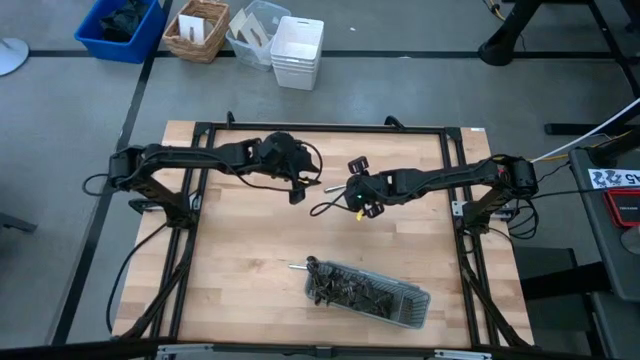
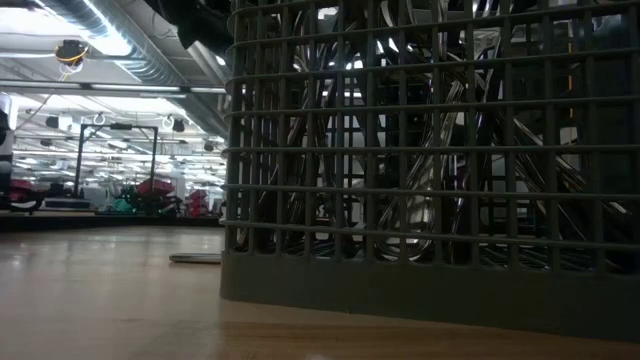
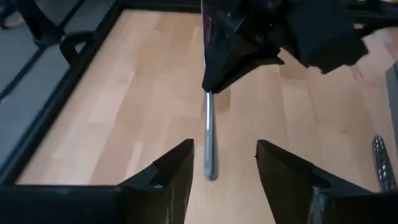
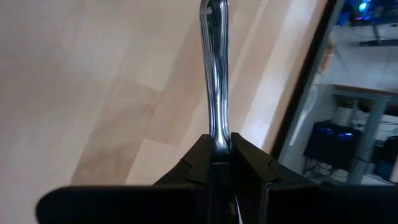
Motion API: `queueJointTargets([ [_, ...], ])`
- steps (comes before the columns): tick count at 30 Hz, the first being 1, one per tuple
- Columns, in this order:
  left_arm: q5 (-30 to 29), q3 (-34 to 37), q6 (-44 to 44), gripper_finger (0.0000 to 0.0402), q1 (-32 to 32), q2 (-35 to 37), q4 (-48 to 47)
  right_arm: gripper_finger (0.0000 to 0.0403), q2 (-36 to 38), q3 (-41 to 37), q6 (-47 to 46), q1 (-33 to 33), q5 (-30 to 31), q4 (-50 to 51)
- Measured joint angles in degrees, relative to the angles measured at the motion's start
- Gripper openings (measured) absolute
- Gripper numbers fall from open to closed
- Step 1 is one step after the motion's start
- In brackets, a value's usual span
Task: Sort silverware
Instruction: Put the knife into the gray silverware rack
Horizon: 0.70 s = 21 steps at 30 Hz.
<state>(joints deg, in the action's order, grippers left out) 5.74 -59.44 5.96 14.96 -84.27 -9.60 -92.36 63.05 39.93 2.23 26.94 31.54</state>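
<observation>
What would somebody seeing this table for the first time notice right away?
Probably the handover in mid-air above the middle of the wooden table: the right pincer is shut on one end of a slim shiny utensil, while the left pincer stands open just short of its other end. Next comes the dark grey mesh tray near the table's front edge, packed with a tangle of silverware.

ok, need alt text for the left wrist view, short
A slim shiny silver-coloured metal utensil handle hangs just beyond the left claw's two open dark fingers, its other end gripped by the right claw opposite. Below lies the light wooden tabletop, with a black frame rail along one side and another piece of silverware at the edge.
</observation>
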Motion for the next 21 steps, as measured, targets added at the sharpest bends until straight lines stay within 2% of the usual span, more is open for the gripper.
queueJointTargets([
  [7,0.00,0.00,-0.99,0.0163,-0.35,-4.93,0.81,0.0048,0.00,0.00,2.80,-0.01,4.59,-2.10],
  [15,-0.02,0.02,-1.27,0.0163,1.55,-7.79,8.80,0.0048,0.00,0.00,4.08,-0.01,4.83,-2.50],
  [21,0.69,0.00,-4.04,0.0162,1.71,-10.03,10.68,0.0048,0.00,0.00,4.25,-0.01,6.08,-5.30],
])
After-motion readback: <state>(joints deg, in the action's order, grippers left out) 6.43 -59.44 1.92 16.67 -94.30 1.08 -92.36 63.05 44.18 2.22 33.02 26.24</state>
